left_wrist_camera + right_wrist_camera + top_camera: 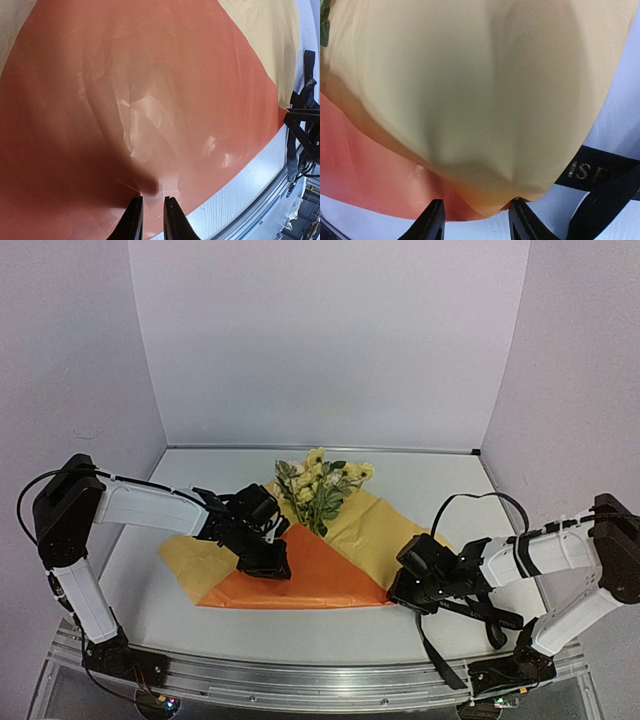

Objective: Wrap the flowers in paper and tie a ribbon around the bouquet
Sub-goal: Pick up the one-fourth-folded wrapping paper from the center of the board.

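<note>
- Judging by its creases and sheen, the paper is thin, light and slippery. It will buckle if pushed, so take it at an edge or corner and pinch it flat.
- It lies spread across the middle of the bench, its long axis running from 9 to 3 o'clock. An orange flap is folded over the paler side.
- The flowers lie at the paper's 12 o'clock edge, blossoms pointing to 12, stems running toward 6 under the flap. They look frail; hold the stems through the paper, not the heads.
- The left pincer rests on the orange flap with its jaws almost together; I cannot tell if paper is nipped.
- The right pincer stands open at the paper's 4 o'clock corner, the edge between its fingers, ungripped.
- The ribbon lies limp just beside that corner.
</note>
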`<state>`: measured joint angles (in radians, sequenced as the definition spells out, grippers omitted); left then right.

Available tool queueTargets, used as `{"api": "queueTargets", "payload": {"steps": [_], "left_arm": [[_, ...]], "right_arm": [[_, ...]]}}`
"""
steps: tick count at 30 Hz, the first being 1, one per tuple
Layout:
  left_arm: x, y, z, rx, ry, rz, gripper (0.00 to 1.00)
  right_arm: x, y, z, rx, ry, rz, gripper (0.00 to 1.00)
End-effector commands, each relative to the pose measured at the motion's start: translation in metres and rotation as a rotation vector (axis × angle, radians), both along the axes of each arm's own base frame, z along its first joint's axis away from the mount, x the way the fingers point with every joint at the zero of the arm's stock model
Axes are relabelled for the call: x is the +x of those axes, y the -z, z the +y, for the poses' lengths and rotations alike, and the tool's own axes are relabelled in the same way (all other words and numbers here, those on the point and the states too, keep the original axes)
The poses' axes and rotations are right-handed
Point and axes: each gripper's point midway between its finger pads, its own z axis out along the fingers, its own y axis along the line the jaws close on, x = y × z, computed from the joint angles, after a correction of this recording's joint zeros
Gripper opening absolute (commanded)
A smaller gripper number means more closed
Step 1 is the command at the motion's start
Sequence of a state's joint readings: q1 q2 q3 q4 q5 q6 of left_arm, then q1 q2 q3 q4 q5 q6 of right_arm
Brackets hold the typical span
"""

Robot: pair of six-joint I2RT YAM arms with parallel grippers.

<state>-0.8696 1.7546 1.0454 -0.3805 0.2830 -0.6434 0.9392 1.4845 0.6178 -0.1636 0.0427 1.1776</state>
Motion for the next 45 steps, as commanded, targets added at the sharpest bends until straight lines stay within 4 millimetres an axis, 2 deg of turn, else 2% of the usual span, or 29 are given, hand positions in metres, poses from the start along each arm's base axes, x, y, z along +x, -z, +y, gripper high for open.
{"api": "queueTargets", "payload": {"steps": [1,10,19,27,30,35,38,45], "left_arm": [[0.010,-0.015,-0.016,-0.053,0.024,-0.046,0.16],[0.010,-0.016,-0.021,-0.065,0.039,-0.039,0.16],[0.007,-0.017,-0.024,-0.070,0.046,-0.038,0.16],[0.006,-0.017,-0.025,-0.071,0.055,-0.037,0.16],[0.006,-0.017,-0.026,-0.074,0.059,-0.033,0.16],[0.004,-0.016,-0.026,-0.076,0.062,-0.028,0.16],[0.004,-0.016,-0.026,-0.077,0.061,-0.029,0.16],[0.004,-0.016,-0.027,-0.086,0.064,-0.029,0.16]], "right_arm": [[0.003,0.011,-0.010,0.008,0.089,-0.036,0.44],[-0.007,0.008,-0.028,-0.010,0.157,-0.085,0.43],[-0.008,0.010,-0.035,-0.036,0.234,-0.099,0.42],[-0.010,0.015,-0.030,-0.022,0.246,-0.096,0.32],[-0.012,0.016,-0.031,-0.018,0.247,-0.099,0.32],[-0.013,0.009,-0.028,0.000,0.236,-0.120,0.40],[-0.015,0.007,-0.025,-0.004,0.223,-0.115,0.41],[-0.017,0.017,-0.025,-0.011,0.247,-0.091,0.34]]}}
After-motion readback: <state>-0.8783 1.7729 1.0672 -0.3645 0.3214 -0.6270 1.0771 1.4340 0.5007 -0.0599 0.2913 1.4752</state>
